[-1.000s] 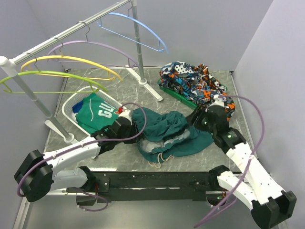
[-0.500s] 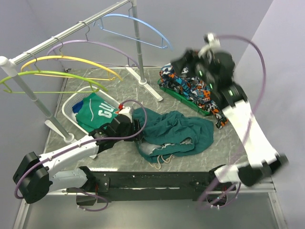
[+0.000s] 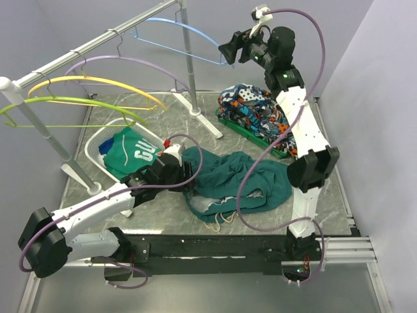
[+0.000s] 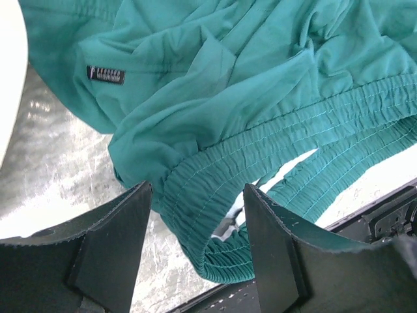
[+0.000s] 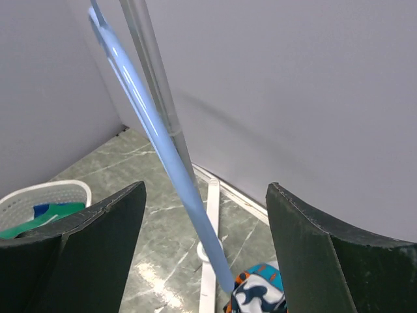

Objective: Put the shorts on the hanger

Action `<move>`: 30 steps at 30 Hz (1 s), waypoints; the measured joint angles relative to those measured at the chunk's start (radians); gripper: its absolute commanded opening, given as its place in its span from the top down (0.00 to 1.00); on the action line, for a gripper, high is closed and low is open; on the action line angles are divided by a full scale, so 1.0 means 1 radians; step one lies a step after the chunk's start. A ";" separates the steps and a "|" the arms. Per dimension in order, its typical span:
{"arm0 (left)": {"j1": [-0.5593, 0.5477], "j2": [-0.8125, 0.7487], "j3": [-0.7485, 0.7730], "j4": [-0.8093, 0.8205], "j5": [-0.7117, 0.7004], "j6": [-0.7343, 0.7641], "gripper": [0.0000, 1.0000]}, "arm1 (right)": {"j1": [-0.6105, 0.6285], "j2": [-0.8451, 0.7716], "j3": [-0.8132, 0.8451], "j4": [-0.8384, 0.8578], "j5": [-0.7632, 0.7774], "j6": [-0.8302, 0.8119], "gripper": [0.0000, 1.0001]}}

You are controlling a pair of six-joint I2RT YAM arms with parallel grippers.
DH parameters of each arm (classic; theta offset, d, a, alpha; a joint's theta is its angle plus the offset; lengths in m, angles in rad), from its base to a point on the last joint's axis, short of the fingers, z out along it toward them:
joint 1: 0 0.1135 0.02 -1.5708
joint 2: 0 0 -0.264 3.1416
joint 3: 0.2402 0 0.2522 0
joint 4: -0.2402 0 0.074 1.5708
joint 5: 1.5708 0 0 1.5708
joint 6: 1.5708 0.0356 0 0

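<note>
Top external view is showing the shorts (image 3: 241, 176) lying in a crumpled heap mid-worktop (image 3: 166, 212), so the legs are hard to tell apart, and the left gripper (image 3: 191, 174) is covering their left edge. Their long axis is running roughly left to right, with the elastic waistband facing the near edge and the pale drawstring (image 3: 218, 220) trailing toward the arm bases. Left wrist view is only catching part of them. The fabric is getting cut off at the top and right, and the waistband is passing under the gap between the fingers. That gripper's jaws are standing apart with nothing pinched, and it's hard to tell whether the tips are touching cloth.

The hanger (image 3: 202, 38) is hanging by its hook at the far end of the rail (image 3: 78, 52), its arc stretching left to right and drooping at the right tip. The right gripper (image 3: 226, 53) is hovering by that tip, jaws spread wide, holding nothing. Over in the right wrist view the hanger's arm is slanting from top left down to bottom middle, with its upper end cut off and partly overlapping a clear pole (image 5: 156, 72).
</note>
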 measured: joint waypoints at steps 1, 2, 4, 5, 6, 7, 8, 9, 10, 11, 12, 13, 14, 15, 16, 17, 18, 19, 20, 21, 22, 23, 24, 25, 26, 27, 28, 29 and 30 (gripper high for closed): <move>0.000 0.002 0.007 -0.001 0.000 0.005 0.36 | -0.005 0.032 0.027 0.008 -0.018 -0.001 0.18; 0.000 0.004 0.012 -0.002 0.000 0.007 0.36 | -0.007 0.062 0.060 0.007 -0.038 -0.001 0.18; 0.000 0.006 0.018 -0.005 0.000 0.014 0.36 | -0.007 0.115 0.113 0.023 -0.077 0.006 0.19; 0.000 0.008 0.021 -0.007 0.000 0.019 0.36 | -0.006 0.127 0.118 0.031 -0.092 0.011 0.18; 0.000 0.011 0.023 -0.006 0.000 0.021 0.36 | -0.004 0.135 0.118 0.038 -0.106 0.016 0.19; 0.000 0.016 0.023 -0.007 0.000 0.023 0.36 | -0.002 0.140 0.118 0.042 -0.119 0.019 0.19; 0.000 0.020 0.023 -0.008 0.000 0.023 0.36 | 0.001 0.142 0.116 0.046 -0.122 0.021 0.19; 0.000 0.024 0.023 -0.009 0.000 0.023 0.36 | 0.006 0.142 0.111 0.047 -0.128 0.022 0.22; 0.000 0.028 0.023 -0.010 0.001 0.023 0.36 | 0.010 0.142 0.111 0.050 -0.132 0.021 0.24; 0.000 0.031 0.023 -0.009 0.003 0.023 0.36 | 0.015 0.142 0.111 0.056 -0.136 0.019 0.26; 0.000 0.033 0.023 -0.010 0.004 0.023 0.36 | 0.021 0.142 0.111 0.060 -0.140 0.014 0.29; 0.000 0.035 0.023 -0.009 0.006 0.023 0.36 | 0.028 0.141 0.110 0.061 -0.140 0.009 0.30; 0.000 0.037 0.023 -0.009 0.006 0.023 0.36 | 0.035 0.139 0.105 0.063 -0.140 0.002 0.33; 0.000 0.037 0.023 -0.010 0.007 0.023 0.36 | 0.042 0.136 0.095 0.064 -0.139 -0.004 0.36; 0.000 0.037 0.023 -0.009 0.007 0.023 0.36 | 0.049 0.133 0.084 0.064 -0.138 -0.009 0.38; 0.000 0.037 0.023 -0.009 0.007 0.023 0.36 | 0.058 0.132 0.076 0.062 -0.138 -0.017 0.40; 0.000 0.037 0.023 -0.009 0.007 0.023 0.36 | 0.064 0.132 0.074 0.058 -0.136 -0.023 0.44; 0.000 0.037 0.023 -0.009 0.007 0.023 0.36 | 0.072 0.132 0.073 0.048 -0.134 -0.032 0.45; 0.000 0.037 0.023 -0.009 0.007 0.023 0.36 | 0.079 0.132 0.073 0.037 -0.131 -0.042 0.46; 0.000 0.037 0.023 -0.009 0.007 0.023 0.36 | 0.084 0.132 0.073 0.034 -0.127 -0.047 0.49; 0.000 0.037 0.023 -0.009 0.007 0.023 0.36 | 0.088 0.132 0.073 0.034 -0.125 -0.052 0.50; 0.000 0.037 0.023 -0.009 0.007 0.023 0.36 | 0.093 0.132 0.073 0.034 -0.123 -0.056 0.52; 0.000 0.037 0.023 -0.010 0.007 0.023 0.36 | 0.098 0.132 0.073 0.034 -0.121 -0.059 0.53; 0.000 0.037 0.023 -0.010 0.007 0.023 0.36 | 0.102 0.132 0.073 0.034 -0.118 -0.061 0.53; 0.000 0.037 0.023 -0.010 0.007 0.023 0.36 | 0.105 0.132 0.073 0.033 -0.116 -0.062 0.54; 0.000 0.037 0.023 -0.010 0.007 0.023 0.36 | 0.109 0.132 0.073 0.031 -0.113 -0.066 0.54; 0.000 0.036 0.023 -0.011 0.007 0.023 0.36 | 0.112 0.132 0.074 0.029 -0.112 -0.069 0.54; 0.000 0.036 0.023 -0.011 0.007 0.023 0.36 | 0.116 0.132 0.079 0.023 -0.109 -0.074 0.55; 0.000 0.035 0.023 -0.011 0.007 0.023 0.36 | 0.119 0.132 0.085 0.013 -0.103 -0.080 0.55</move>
